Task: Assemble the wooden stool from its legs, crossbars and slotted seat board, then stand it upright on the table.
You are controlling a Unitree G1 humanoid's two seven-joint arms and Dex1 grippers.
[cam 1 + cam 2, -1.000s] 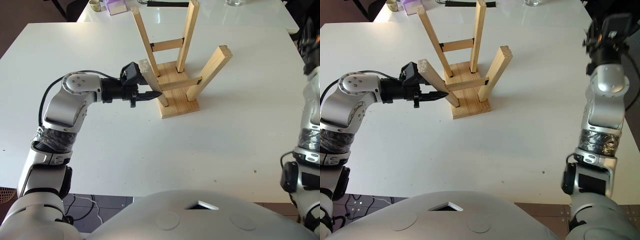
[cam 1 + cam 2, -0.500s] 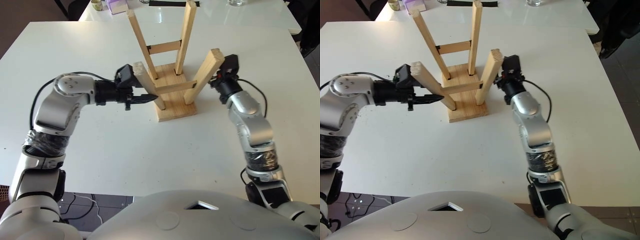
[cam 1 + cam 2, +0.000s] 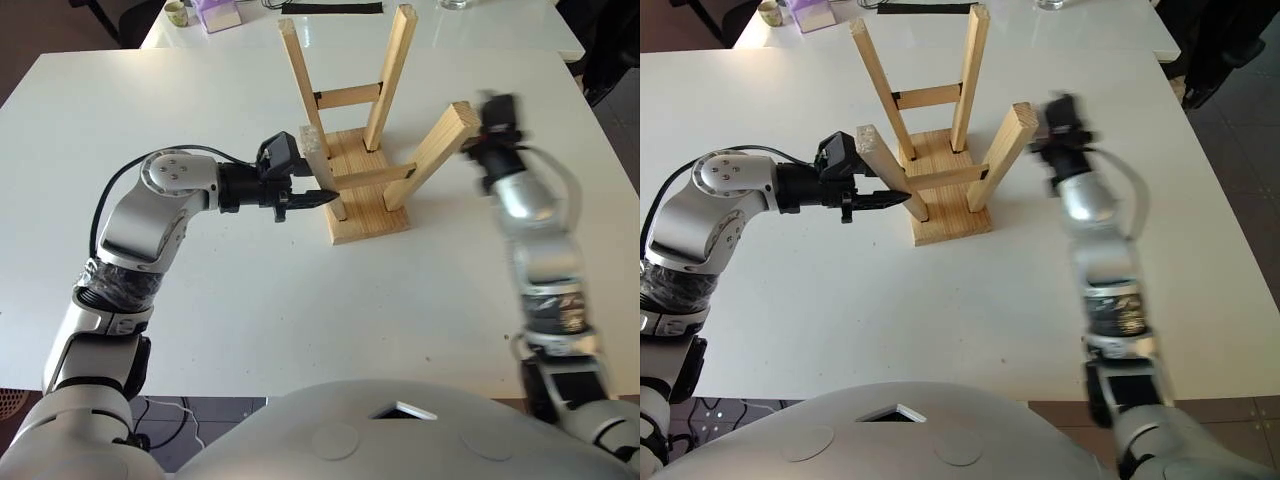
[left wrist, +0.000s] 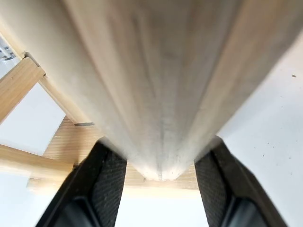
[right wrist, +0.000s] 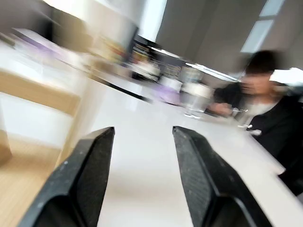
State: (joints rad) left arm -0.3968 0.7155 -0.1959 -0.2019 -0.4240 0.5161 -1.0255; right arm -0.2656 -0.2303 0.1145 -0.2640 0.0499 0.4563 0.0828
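Right tool (image 3: 497,112) farther from stool leg (image 3: 437,152)

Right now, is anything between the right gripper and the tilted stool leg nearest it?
Nothing visible does. The right gripper is open, close beside the top of the tilted leg, and nothing shows between them.

Office or lab: white worktables (image 3: 300,300), cluttered desks (image 5: 156,66) behind.
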